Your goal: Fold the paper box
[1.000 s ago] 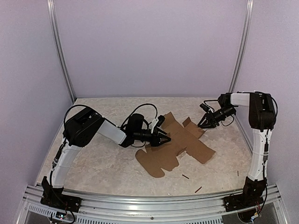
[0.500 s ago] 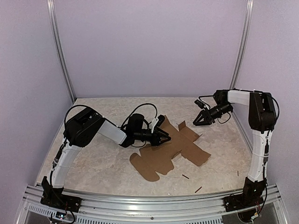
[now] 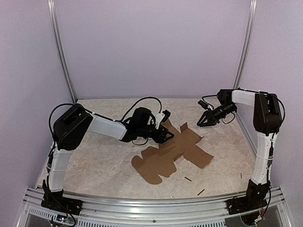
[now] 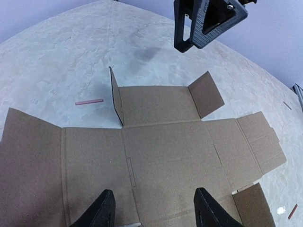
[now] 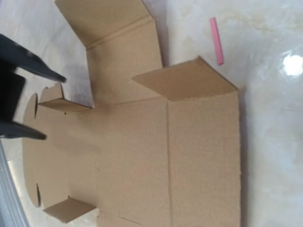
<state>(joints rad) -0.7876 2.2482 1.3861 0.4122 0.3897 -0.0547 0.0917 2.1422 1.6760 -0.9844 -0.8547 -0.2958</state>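
- White and black, the left arm (image 3: 104,126) reaches from the left side across the pale, mottled surface (image 3: 94,165) toward the middle.
- The left pincer (image 3: 167,135) hangs low over the left part of the paper box. Its fingers are apart and nothing is between them. In its wrist view the two dark fingertips (image 4: 105,208) stand wide over a flat panel; whether they touch the cardboard cannot be told.
- The paper box (image 3: 173,153) is a plain brown die-cut sheet. It lies unfolded on the surface, a little right of centre and between the two arms.
- Most of its panels lie flat. One small flap (image 4: 115,99) at the far edge stands nearly upright, and a second flap (image 4: 207,93) further along that edge tilts upward.
- A thin pink stick (image 4: 89,101) lies on the surface near the upright flap, apart from the sheet.
- A small dark stick (image 3: 188,178) lies just in front of the sheet's near edge.
- The right pincer (image 3: 202,123) hovers beyond the sheet's far right flaps, off the cardboard. Its fingers are apart and empty.
- The right arm (image 3: 262,137) rises along the right edge of the surface.
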